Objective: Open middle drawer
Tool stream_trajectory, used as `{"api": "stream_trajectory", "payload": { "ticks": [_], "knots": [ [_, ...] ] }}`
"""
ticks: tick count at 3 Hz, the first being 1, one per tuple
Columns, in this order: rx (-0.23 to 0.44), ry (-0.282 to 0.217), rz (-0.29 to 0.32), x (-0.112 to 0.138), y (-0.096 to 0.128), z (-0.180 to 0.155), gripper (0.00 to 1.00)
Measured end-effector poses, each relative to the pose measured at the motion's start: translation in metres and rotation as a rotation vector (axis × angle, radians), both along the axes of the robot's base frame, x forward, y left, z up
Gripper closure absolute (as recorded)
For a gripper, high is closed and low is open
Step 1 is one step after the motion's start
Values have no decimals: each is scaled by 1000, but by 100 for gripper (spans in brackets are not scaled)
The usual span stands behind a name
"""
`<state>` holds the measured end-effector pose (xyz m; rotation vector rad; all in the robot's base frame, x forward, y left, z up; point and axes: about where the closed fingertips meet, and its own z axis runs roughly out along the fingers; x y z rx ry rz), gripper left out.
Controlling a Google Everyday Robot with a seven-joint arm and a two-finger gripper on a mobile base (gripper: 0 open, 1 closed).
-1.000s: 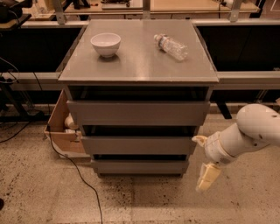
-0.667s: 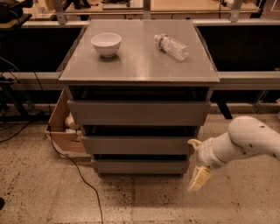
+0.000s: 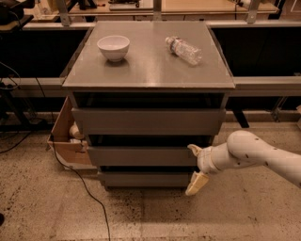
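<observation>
Gripper closes in on the right end of the middle drawer, fingers wide apart; it stays shut, so you pull next.

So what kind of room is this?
Likely a lab or workshop: workbenches behind the cabinet, loose cable and cardboard box on the floor. The gripper is at the middle drawer's right end.

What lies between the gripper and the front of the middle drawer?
Nothing, as the camera view shows. The gripper is at the right end of the middle drawer, its fingers open. Whether the upper finger touches the drawer cannot be told.
</observation>
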<state>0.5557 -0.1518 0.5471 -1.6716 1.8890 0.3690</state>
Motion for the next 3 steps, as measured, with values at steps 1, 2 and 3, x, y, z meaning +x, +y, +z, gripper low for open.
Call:
{"api": "stream_trajectory", "payload": {
  "ticks": [1,2,3],
  "knots": [
    [53,-16,14,28,21,-34,0],
    [53,-16,14,28,21,-34,0],
    [76,-35,-23,35,28,-48,0]
  ]
}}
